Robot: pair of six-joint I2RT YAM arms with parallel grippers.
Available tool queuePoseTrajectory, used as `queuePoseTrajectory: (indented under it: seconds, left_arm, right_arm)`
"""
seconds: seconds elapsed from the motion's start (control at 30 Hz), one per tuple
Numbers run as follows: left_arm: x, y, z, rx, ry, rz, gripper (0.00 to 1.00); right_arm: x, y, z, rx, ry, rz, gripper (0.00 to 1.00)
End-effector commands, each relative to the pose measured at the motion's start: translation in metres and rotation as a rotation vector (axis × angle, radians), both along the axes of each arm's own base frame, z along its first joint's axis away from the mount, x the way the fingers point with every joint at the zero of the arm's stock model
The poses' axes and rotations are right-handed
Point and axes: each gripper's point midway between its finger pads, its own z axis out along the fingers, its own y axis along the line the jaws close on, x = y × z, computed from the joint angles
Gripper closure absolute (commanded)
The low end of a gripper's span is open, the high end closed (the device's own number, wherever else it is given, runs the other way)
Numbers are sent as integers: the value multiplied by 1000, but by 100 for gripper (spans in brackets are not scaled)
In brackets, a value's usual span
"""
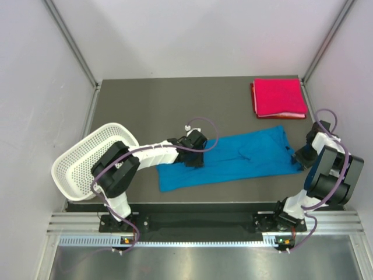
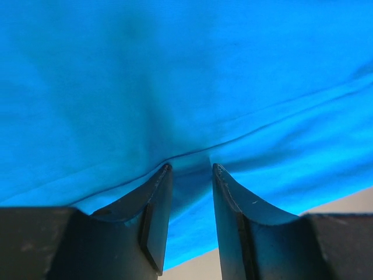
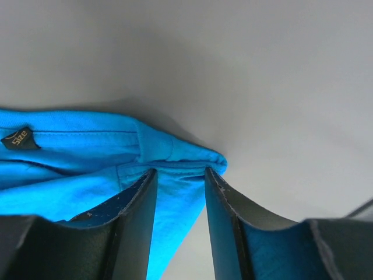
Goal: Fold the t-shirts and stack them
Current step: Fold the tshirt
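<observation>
With the blue t-shirt lying flat mid-table, left gripper part open over its left half and right gripper part open near the collar, and pink-red t-shirt folded far right: lift both ends evenly, fold squarely.

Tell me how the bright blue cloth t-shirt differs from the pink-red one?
The bright blue cloth t-shirt lies spread long across the table's middle; the pink-red cloth t-shirt is folded into a neat square at the far right corner. Both grippers work on the blue one; the pink-red one sits untouched. Both are soft, bright cloth.
</observation>
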Motion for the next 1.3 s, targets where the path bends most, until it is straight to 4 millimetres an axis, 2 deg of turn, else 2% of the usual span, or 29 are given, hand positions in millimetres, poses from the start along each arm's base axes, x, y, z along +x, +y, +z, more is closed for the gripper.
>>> queuePoseTrajectory:
  seconds: [0.0, 0.03, 0.1, 0.2, 0.27, 0.4, 0.53, 0.63, 0.7, 0.77, 0.8, 0.83, 0.9, 0.97, 1.03, 1.07, 1.13, 1.17, 1.2, 1.27]
  left_arm:
    - [-14, 63, -18, 268, 47, 50, 60]
    - [-12, 64, -10, 270, 35, 53, 59]
    - [-13, 62, -2, 246, 24, 53, 59]
    - [-13, 53, 14, 165, -9, 24, 59]
    - [-18, 42, 24, 90, -15, -21, 59]
    - [-25, 44, 33, 87, -15, -72, 61]
    - [-32, 62, 25, 146, 2, -60, 63]
    - [-40, 77, 10, 192, 22, -33, 65]
    - [-42, 86, 3, 207, 19, 12, 66]
    - [-50, 105, -15, 245, 55, 64, 66]
    - [-48, 107, -16, 246, 58, 83, 67]
    - [-54, 117, -23, 279, 84, 96, 67]
    - [-53, 132, -29, 335, 92, 159, 66]
    - [-56, 144, -32, 378, 97, 179, 66]
    - [-52, 148, -24, 385, 77, 196, 66]
    - [-53, 151, -19, 393, 84, 194, 66]
    - [-40, 136, 7, 331, 34, 190, 66]
    - [-38, 135, 18, 325, 26, 171, 65]
    - [-26, 122, 41, 271, -23, 161, 65]
    - [-14, 115, 62, 249, -69, 144, 64]
  right_arm:
    - [-5, -26, 25, -121, -7, -24, 60]
    - [-8, -24, 31, -110, 1, -22, 60]
    - [0, -26, 52, -126, -48, -18, 59]
    - [8, -21, 67, -106, -94, 3, 59]
    - [18, -10, 70, -58, -138, 53, 60]
    - [20, 2, 66, -33, -123, 90, 63]
    - [20, 11, 51, 7, -123, 98, 66]
    - [14, 15, 26, 37, -92, 103, 67]
    - [2, 6, 6, 4, -15, 88, 69]
    - [-10, -4, -5, -23, 35, 70, 73]
    - [-10, -6, -7, -27, 35, 75, 73]
    - [-13, -9, -7, -45, 45, 77, 73]
    - [-21, -16, 1, -102, 54, 63, 73]
    - [-25, -16, 12, -122, 39, 60, 72]
    - [-26, -11, 20, -109, 18, 62, 70]
    - [-21, -11, 31, -119, -23, 66, 68]
    - [-11, -6, 44, -96, -81, 98, 68]
    - [0, -8, 59, -108, -132, 113, 67]
    - [7, -4, 66, -96, -164, 145, 67]
    - [31, -3, 86, -115, -250, 193, 66]
